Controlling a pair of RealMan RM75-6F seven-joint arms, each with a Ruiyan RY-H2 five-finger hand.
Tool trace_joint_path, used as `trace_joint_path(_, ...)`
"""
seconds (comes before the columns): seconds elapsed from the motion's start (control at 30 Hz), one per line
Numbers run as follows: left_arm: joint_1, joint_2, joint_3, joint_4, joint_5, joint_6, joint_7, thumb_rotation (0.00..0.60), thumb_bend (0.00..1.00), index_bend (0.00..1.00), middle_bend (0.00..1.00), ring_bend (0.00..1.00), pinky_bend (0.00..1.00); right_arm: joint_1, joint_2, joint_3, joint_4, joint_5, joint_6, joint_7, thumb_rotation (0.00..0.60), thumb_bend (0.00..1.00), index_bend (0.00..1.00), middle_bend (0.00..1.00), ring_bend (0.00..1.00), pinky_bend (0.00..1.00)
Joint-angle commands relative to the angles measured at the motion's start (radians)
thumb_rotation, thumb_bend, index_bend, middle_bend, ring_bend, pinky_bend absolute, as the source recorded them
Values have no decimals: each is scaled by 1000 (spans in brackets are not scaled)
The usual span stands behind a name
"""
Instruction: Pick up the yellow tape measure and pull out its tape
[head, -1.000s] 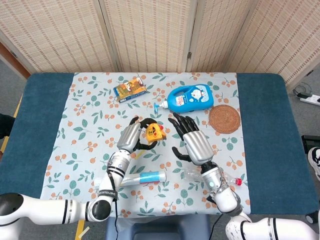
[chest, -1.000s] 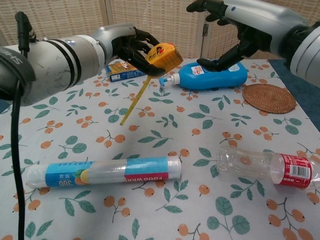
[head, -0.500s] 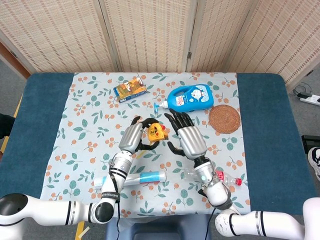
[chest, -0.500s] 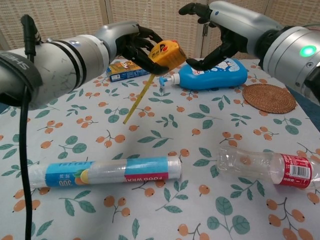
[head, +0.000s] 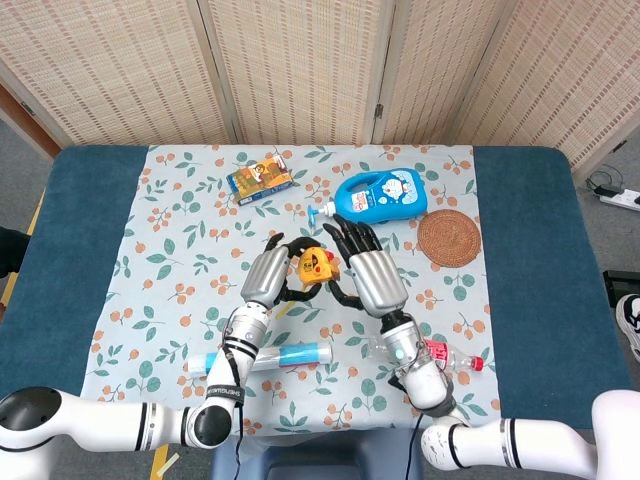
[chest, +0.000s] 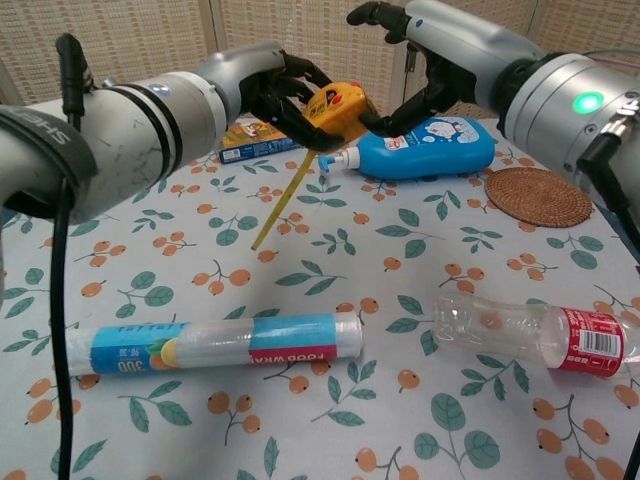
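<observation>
My left hand (head: 268, 276) (chest: 262, 88) holds the yellow tape measure (head: 316, 265) (chest: 337, 105) up above the flowered tablecloth. A short length of yellow tape (chest: 282, 196) hangs out of the case, slanting down to the left with its end near the cloth. Just right of the case, my right hand (head: 366, 268) (chest: 432, 52) has its fingers spread and grips nothing. Its thumb (chest: 385, 124) reaches in close beside the case; I cannot tell whether it touches.
A blue detergent bottle (head: 378, 195) (chest: 432, 148) lies behind the hands, with a woven coaster (head: 448, 237) (chest: 537, 195) to its right. A snack box (head: 260, 179) sits at the back left. A film roll (chest: 210, 345) and a clear bottle (chest: 530, 330) lie near the front.
My right hand has swung left, bringing its thumb and fingers up beside the tape measure. The left hand has shifted slightly right with the case; the tape hangs as before.
</observation>
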Motion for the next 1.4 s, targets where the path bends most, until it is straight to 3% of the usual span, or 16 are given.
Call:
trace_joint_path(0.03, 1, -1, 1, 2, 1, -1, 0, 600, 376, 508, 468, 331, 69, 2, -2, 1, 3, 2, 3, -1, 600, 414, 0, 0, 0, 0)
trace_joint_path(0.7, 20, -15, -2, 64, 21, -23, -38, 600, 376, 510, 467, 326, 71, 8, -8, 20, 21, 16, 66, -18, 600, 416, 5, 0, 24, 0)
trace_joint_path(1.17, 26, -18, -12, 69, 44, -25, -49, 600, 377, 511, 468, 323, 74, 23, -14, 44, 4, 93, 64, -40, 600, 434, 383, 143, 99, 0)
trace_joint_path(1.4, 31, -16, -10, 73, 50, -27, -50, 600, 377, 514, 468, 320, 74, 28, -9, 47, -5, 113, 63, -41, 600, 520, 446, 177, 132, 0)
